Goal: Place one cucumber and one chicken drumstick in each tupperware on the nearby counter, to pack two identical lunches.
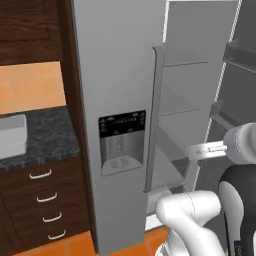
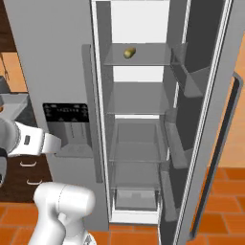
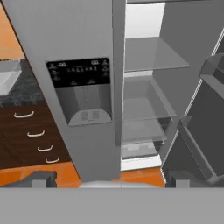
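The fridge (image 2: 57, 72) is standing at the middle of the scene, its left door closed and carrying a black dispenser panel (image 3: 78, 72), its right door (image 2: 210, 119) swinging wide open. To the left of the fridge the black speckled counter (image 1: 47, 137) is running over dark wood drawers (image 1: 45, 200) with silver handles, and an orange tiled floor (image 2: 225, 210) is spreading beneath. One light grey tupperware (image 1: 11, 135) is sitting on that counter, well apart from the fridge. Inside the fridge, glass shelves are stacking down to a bottom drawer (image 2: 136, 198); a small yellowish-brown food item (image 2: 129, 52) is lying on the upper shelf, too small to identify. The gripper (image 3: 111, 177) is hovering in front of the fridge's closed door, its dark fingertips (image 3: 43, 177) standing wide apart and holding nothing.
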{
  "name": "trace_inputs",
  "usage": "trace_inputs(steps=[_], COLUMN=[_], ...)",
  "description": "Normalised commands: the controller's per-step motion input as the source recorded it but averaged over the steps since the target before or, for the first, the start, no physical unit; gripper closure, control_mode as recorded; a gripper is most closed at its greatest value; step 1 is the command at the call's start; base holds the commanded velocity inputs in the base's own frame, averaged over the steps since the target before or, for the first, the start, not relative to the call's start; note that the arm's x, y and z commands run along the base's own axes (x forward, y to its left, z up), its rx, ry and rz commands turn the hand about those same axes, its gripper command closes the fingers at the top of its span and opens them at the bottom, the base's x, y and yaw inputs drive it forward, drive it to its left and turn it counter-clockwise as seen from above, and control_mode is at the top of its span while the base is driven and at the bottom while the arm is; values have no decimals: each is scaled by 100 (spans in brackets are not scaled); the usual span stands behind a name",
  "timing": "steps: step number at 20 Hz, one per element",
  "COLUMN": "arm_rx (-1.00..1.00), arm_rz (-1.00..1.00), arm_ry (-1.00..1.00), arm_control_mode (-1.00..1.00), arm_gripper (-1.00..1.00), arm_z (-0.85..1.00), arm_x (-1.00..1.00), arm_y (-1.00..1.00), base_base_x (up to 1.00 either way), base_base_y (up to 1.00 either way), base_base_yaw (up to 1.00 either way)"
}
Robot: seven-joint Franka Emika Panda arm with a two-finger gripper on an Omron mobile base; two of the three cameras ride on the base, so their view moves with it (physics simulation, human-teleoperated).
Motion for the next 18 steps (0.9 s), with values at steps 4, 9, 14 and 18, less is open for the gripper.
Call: trace_inputs(steps=[4,9,14,18], arm_rx=[0,0,0,0], arm_rz=[0,0,0,0], arm_ry=[0,0,0,0], arm_control_mode=[100,100,100,100], arm_gripper=[-100,-100,-100,-100], arm_z=[0,0,0,0], arm_x=[0,0,0,0], arm_y=[0,0,0,0], base_base_x=[62,62,26,52], base_base_y=[-4,-29,-44,-39], base_base_yaw=[1,1,4,5])
